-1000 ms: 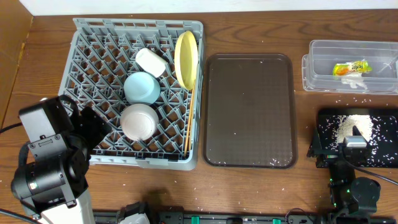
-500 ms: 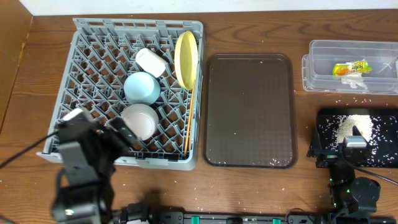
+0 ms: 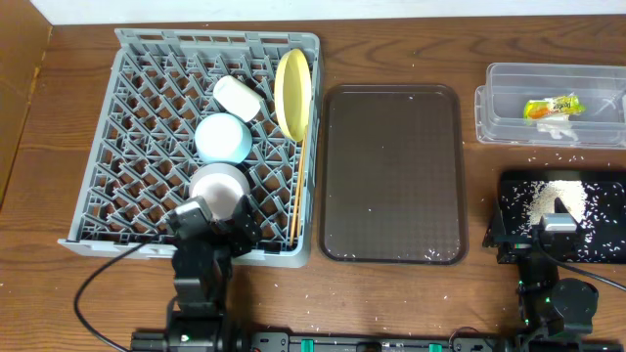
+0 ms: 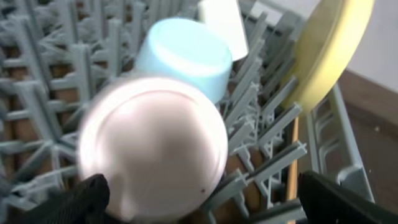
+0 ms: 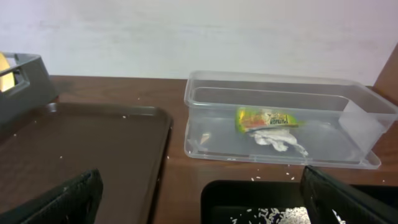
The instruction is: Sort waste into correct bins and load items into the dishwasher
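Observation:
The grey dishwasher rack [image 3: 147, 127] holds a pinkish-white cup [image 3: 238, 96], a light blue bowl [image 3: 223, 137], an upturned white bowl [image 3: 220, 184], a pale yellow plate [image 3: 292, 93] on edge and chopsticks [image 3: 297, 191]. My left gripper [image 3: 215, 225] stands open at the rack's front edge; the white bowl [image 4: 152, 146] sits just ahead of it, untouched. The clear bin [image 5: 280, 78] contains the snack wrapper [image 5: 267, 118] and a crumpled white piece [image 5: 277, 138]. Rice [image 3: 556, 200] lies in the black bin [image 3: 509, 186]. My right gripper [image 5: 205, 202] hangs open over that bin's near end.
A dark brown tray [image 3: 393, 174] lies between the rack and the bins, with a few rice grains on it. More grains are scattered on the wooden table [image 3: 548, 161] around the bins and along the front edge.
My left arm has swung from the table's left side to the front of the rack, now facing the white bowl. The right arm has stayed still.

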Robot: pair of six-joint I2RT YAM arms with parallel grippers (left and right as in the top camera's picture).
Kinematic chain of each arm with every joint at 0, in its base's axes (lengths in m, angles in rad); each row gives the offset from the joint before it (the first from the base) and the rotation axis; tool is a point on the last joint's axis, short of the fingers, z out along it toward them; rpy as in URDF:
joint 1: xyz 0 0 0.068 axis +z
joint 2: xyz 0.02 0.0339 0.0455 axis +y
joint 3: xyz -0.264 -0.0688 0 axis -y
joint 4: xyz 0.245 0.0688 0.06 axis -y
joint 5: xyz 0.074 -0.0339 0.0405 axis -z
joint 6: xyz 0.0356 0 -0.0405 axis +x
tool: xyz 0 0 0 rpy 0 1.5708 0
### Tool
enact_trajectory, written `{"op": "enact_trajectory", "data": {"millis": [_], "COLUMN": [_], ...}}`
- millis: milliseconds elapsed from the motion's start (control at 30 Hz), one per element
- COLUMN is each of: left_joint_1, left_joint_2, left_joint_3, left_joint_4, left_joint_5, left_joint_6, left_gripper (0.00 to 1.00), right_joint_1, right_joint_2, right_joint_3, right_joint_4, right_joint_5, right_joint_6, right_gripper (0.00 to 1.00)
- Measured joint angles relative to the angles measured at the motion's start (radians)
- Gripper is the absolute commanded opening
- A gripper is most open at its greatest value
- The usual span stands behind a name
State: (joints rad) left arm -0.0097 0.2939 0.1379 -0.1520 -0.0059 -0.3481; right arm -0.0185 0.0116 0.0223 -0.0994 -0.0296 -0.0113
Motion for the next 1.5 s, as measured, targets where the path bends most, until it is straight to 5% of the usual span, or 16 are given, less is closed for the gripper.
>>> {"op": "enact_trajectory", "data": {"millis": [100,967,1500], "left_joint_1": [-0.013,-0.041,-0.043], "left_joint_2": [-0.069,-0.283,-0.283], "left_joint_3": [-0.076,-0.104,-0.104], "left_joint_4": [0.115,0.101,0.101], "left_joint_5": [-0.005,0.000,0.011], "left_joint_6": [0.012,0.032,0.215], "left_gripper": [0.98,0.98,0.98], "right_joint_1": [0.000,0.000,0.000], "right_joint_2": [0.000,0.000,0.000], "right_joint_3": [0.000,0.000,0.000], "right_joint_4": [0.000,0.000,0.000], "right_joint_5": [0.000,0.000,0.000], "right_joint_6": [0.000,0.000,0.000], "right_gripper": [0.99,0.99,0.99]}}
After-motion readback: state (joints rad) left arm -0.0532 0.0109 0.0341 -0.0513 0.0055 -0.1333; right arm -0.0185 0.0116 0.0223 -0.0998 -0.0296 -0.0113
